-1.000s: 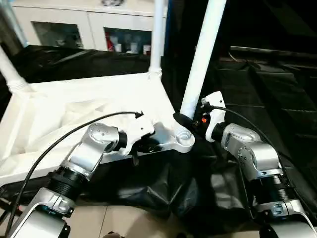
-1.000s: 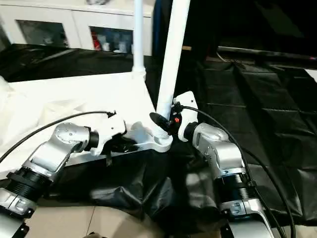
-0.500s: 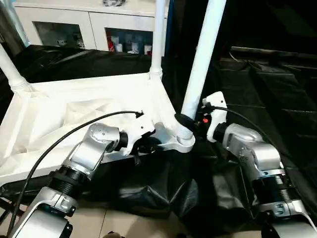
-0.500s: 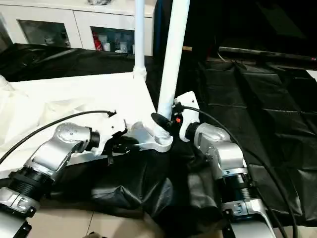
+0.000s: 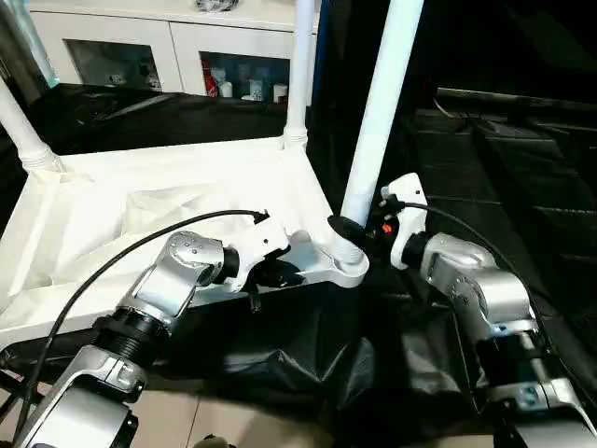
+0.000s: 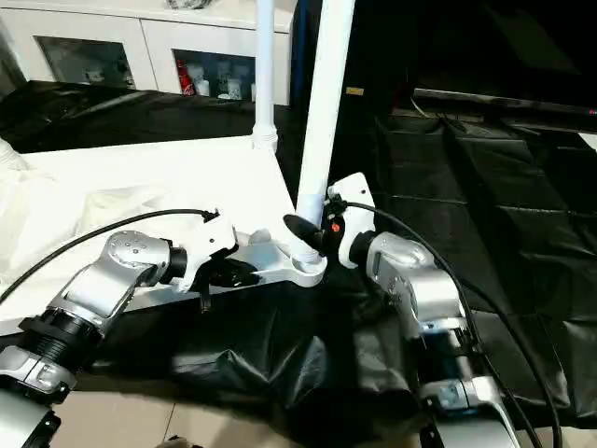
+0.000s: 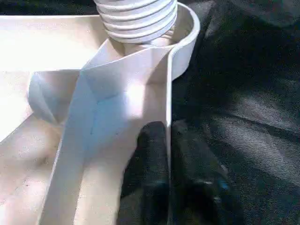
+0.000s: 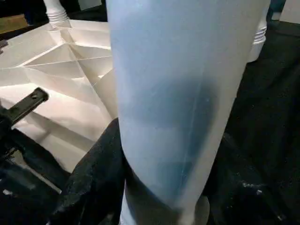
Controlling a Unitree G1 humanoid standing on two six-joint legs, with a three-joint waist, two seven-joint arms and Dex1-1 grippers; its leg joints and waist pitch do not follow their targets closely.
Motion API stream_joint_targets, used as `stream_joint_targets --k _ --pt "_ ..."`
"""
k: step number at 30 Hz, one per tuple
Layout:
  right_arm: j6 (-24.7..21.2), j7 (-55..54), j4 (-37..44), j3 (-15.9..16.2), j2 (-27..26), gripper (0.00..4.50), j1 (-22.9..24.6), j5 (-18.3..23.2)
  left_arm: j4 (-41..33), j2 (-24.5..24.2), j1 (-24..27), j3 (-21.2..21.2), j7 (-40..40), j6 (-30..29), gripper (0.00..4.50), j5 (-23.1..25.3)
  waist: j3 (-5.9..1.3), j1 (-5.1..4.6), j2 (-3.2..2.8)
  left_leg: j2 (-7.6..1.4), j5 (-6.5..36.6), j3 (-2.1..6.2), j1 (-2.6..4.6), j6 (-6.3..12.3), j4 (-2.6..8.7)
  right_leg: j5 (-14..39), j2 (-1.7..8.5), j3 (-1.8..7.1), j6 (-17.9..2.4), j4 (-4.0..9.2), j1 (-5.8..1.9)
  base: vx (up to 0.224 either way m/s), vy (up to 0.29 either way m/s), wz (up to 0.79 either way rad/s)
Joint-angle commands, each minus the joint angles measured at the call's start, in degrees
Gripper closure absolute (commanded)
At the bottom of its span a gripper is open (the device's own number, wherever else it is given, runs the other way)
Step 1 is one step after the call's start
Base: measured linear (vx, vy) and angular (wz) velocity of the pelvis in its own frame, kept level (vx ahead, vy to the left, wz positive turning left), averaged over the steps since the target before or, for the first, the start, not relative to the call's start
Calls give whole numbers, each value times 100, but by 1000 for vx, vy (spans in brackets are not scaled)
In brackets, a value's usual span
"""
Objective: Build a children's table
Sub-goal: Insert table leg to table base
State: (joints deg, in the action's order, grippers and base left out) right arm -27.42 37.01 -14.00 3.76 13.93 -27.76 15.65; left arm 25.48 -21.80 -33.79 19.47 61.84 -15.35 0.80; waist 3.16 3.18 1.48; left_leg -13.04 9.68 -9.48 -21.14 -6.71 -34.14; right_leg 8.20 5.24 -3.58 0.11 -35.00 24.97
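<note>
The tabletop (image 5: 187, 201) lay upside down on black sheeting (image 6: 466, 187), ribbed underside up, filling the scene from about nine o'clock to the centre. Two legs already stood in its corner sockets: one at ten o'clock (image 5: 23, 131), one at twelve (image 5: 298, 65). The step in hand was the seating of another leg (image 5: 378, 112) in the near corner socket (image 5: 343, 261), at the centre of the head view; its threaded foot sat in the socket's collar (image 7: 140, 18).

The right claw (image 5: 359, 231) was closed around this leg just above the socket, one black finger (image 8: 93, 173) on either side of the tube. The left claw (image 7: 166, 154) pinched the tabletop's outer rim wall close beside the same socket, one finger inside the wall and one outside, apparently steadying the top.

The leg leaned slightly toward one o'clock, so it was probably not home yet. The next move likely called for turning or pressing the leg down while the left claw braced the rim, keeping the tube square to the socket so the threads did not bind.
</note>
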Motion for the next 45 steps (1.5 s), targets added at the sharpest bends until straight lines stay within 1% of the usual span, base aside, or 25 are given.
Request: stream_joint_targets --k 1,6,10,12,14,15,16,17,20,23,27,28,29,30,31,35,36,38,39,41,42,45 --pt "-84 44 106 -3 78 259 30 13 28 0 -51 30 56 99 449 2 -424 6 17 91 1478 -93 9 41 404 2036 126 148 -795 455 -371 0 0 0" --pt "-131 105 134 20 91 259 35 22 144 -9 -22 85 2 171 450 87 -426 9 8 90 1429 -97 12 60 400 1899 124 155 -856 438 -371 0 0 0" --pt "-285 327 212 151 199 259 11 50 129 -8 -23 43 13 131 450 52 -418 12 -4 85 1486 -95 20 62 404 1908 126 154 -870 440 -372 0 0 0" --pt "-295 334 218 159 204 259 11 49 127 -13 -21 44 19 135 450 55 -416 10 9 92 1514 -96 13 60 403 2010 129 154 -832 452 -376 0 0 0" --pt "-530 572 232 294 389 259 -10 45 167 -46 -26 69 35 185 450 104 -420 16 9 88 1511 -92 18 61 402 2070 133 152 -803 459 -375 0 0 0" --pt "-546 588 234 303 401 259 -11 46 170 -48 -26 70 35 188 450 107 -416 14 18 88 1505 -89 15 72 405 2058 121 148 -801 457 -383 0 0 0" --pt "-599 692 204 350 484 259 -30 29 181 -55 -29 71 23 208 450 125 -412 10 21 83 1526 -90 14 74 408 2071 128 150 -800 459 -372 0 0 0" --pt "-599 692 204 350 484 259 -30 29 181 -55 -29 71 23 208 450 125 -410 7 20 88 1542 -87 7 70 407 2105 128 147 -793 462 -379 0 0 0" --pt "-567 745 24 373 516 259 -117 -39 96 -49 -9 36 67 206 450 58 -417 0 37 91 1584 -87 8 55 402 2261 139 141 -739 481 -366 0 0 0" --pt "-559 732 -54 389 510 259 -160 -82 64 -54 0 31 102 182 450 29 -418 -4 36 87 1597 -88 22 52 399 2263 136 140 -758 483 -349 0 0 0" --pt "-494 724 -229 375 480 259 -263 -114 24 -77 -4 49 175 156 450 17 -426 2 33 82 1541 -84 13 44 404 2082 133 142 -819 458 -362 0 0 0" --pt "-477 721 -370 317 420 259 -326 -60 -17 -87 -5 49 221 133 450 -5 -429 6 25 80 1518 -85 16 47 403 2017 134 145 -837 450 -363 0 0 0" --pt "-470 719 -524 258 356 259 -387 -7 -56 -92 -8 45 262 107 450 -31 -434 -9 12 83 1527 -84 7 33 403 1900 134 145 -920 438 -369 0 0 0" --pt "-470 719 -530 256 353 259 -390 -5 -58 -92 -8 45 264 106 450 -32 -434 -9 12 83 1527 -84 7 33 403 1900 134 145 -920 438 -369 0 0 0" --pt "-384 742 -775 256 299 260 -461 -24 -129 -108 -2 60 349 66 450 -68 -426 -24 -9 84 1596 -84 15 19 405 1887 129 144 -964 439 -363 0 0 0" --pt "-339 809 -932 289 298 260 -478 -54 -150 -111 0 63 363 45 450 -75 -426 -24 0 83 1632 -85 25 23 403 1893 129 143 -983 440 -373 0 0 0" --pt "-350 841 -962 273 300 260 -458 -31 -148 -110 2 57 356 37 450 -77 -427 -18 19 80 1628 -83 22 38 405 1928 136 143 -976 438 -377 0 0 0" --pt "-367 871 -1037 200 303 260 -383 29 -142 -102 5 37 328 16 450 -84 -427 -18 11 77 1623 -84 26 41 405 1945 137 145 -967 443 -372 0 0 0" --pt "-363 879 -1052 180 307 260 -343 44 -147 -102 10 24 319 6 450 -91 -426 -11 27 76 1623 -84 24 46 406 1963 140 142 -965 443 -374 0 0 0" --pt "-287 871 -1114 120 301 260 -201 64 -154 -72 13 -34 261 -19 450 -123 -426 -7 22 75 1616 -88 23 50 406 1944 139 146 -960 448 -371 0 0 0" --pt "-175 884 -1194 38 260 260 -92 108 -173 -64 15 -70 227 -59 450 -141 -429 4 27 73 1613 -87 22 56 408 1940 145 145 -957 445 -375 0 0 0" --pt "-85 869 -1225 -24 219 261 -11 142 -189 -76 22 -79 230 -72 450 -145 -426 15 22 73 1653 -87 25 58 413 1963 141 141 -968 454 -367 0 0 0"
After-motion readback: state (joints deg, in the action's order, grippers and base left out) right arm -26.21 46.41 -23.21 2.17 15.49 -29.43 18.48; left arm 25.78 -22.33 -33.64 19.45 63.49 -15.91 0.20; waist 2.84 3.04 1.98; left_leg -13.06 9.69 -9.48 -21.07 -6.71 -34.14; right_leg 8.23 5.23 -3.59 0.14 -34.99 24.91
